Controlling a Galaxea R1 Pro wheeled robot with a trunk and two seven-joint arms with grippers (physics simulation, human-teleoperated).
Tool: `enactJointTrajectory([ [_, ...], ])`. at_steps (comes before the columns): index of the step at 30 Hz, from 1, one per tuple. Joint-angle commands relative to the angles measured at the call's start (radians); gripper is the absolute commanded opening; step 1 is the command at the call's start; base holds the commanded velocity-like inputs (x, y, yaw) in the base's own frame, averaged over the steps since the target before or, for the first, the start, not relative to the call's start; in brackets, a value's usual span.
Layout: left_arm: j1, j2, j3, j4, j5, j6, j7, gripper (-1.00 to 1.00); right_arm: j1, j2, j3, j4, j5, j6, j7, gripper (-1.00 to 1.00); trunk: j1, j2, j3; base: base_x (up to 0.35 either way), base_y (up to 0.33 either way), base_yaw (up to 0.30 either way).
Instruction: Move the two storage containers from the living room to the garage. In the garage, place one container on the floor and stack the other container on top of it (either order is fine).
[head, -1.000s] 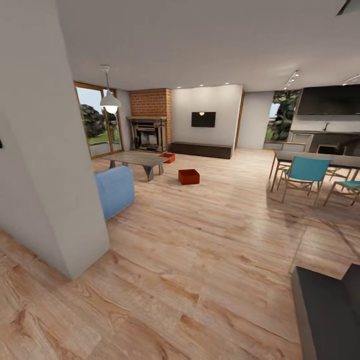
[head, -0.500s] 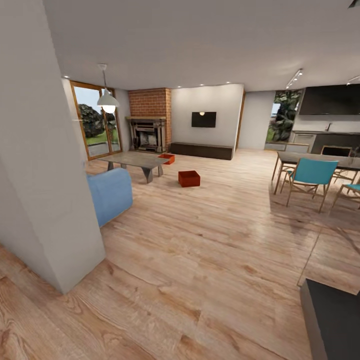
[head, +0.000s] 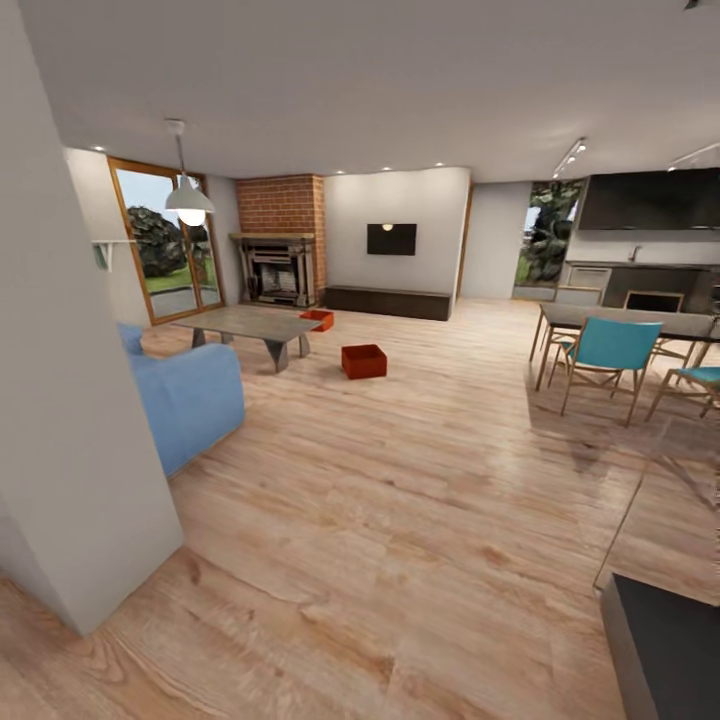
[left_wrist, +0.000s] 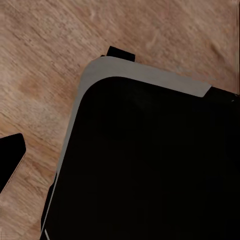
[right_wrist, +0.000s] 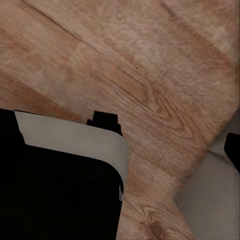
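Wood-plank floor (head: 400, 520) spans the living room, two storage containers (head: 363, 361) resting; gripper states unclear.

I see two orange-red open bins left of the head view's centre, both upright on the light wood-plank floor (head: 400, 480). The nearer bin (head: 364, 361) sits alone just right of the table. The farther bin (head: 318, 320) lies up-left, partly hidden by the tabletop.
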Motion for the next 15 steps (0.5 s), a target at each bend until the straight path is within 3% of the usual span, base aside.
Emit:
enactJointTrajectory([
  [1, 0.0, 0.0, 0.001, -0.002, 0.011, 0.004, 0.0, 1.0, -0.002, 0.0, 0.009, 0.003, -0.01, -0.006, 0.0, 1.0, 0.001, 0.0, -0.001, 0.323, 0.0, -0.243],
  [11, 0.0, 0.0, 0.001, -0.002, 0.011, 0.004, 0.0, 1.0, -0.002, 0.0, 0.009, 0.003, -0.01, -0.006, 0.0, 1.0, 0.001, 0.0, -0.001, 0.323, 0.0, -0.241],
  [15, 0.0, 0.0, 0.001, -0.002, 0.011, 0.004, 0.0, 1.0, -0.001, -0.006, 0.008, 0.003, -0.01, -0.006, 0.001, 1.0, 0.001, 0.0, -0.001, 0.323, 0.0, -0.027],
])
